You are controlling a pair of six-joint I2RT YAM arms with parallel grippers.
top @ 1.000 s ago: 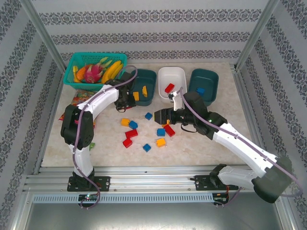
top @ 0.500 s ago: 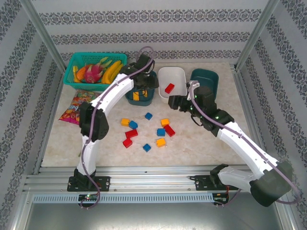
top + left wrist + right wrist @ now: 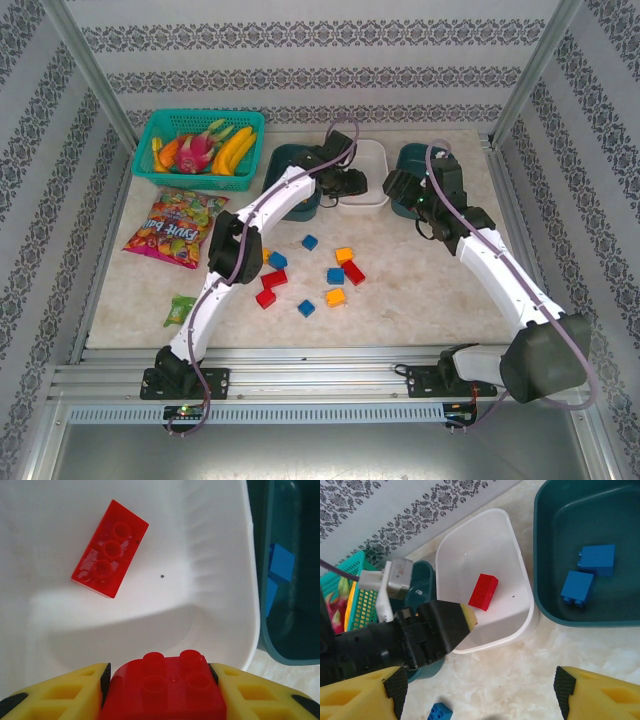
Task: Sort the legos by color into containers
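Note:
My left gripper [image 3: 167, 680] hangs over the white tub [image 3: 210, 555], shut on a red lego [image 3: 167, 685]. A second red lego [image 3: 110, 549] lies on that tub's floor. In the top view the left gripper [image 3: 350, 183] is at the white tub [image 3: 375, 152]. My right gripper [image 3: 480, 700] is open with nothing between its fingers, over bare table beside the right teal tub [image 3: 545, 545], which holds two blue legos [image 3: 596, 559]. The left teal tub [image 3: 280, 160] is partly behind the left arm. Several red, blue and yellow legos [image 3: 335, 275] lie loose mid-table.
A bright teal mesh basket [image 3: 150, 135] of toy fruit stands at the back left. A colourful snack bag [image 3: 175, 225] lies in front of it. A small green item [image 3: 180, 310] rests near the left front edge. Metal frame posts flank the table.
The left arm swung right from the left teal tub to over the white tub. The right arm pulled back from the middle of the table to the right teal tub.

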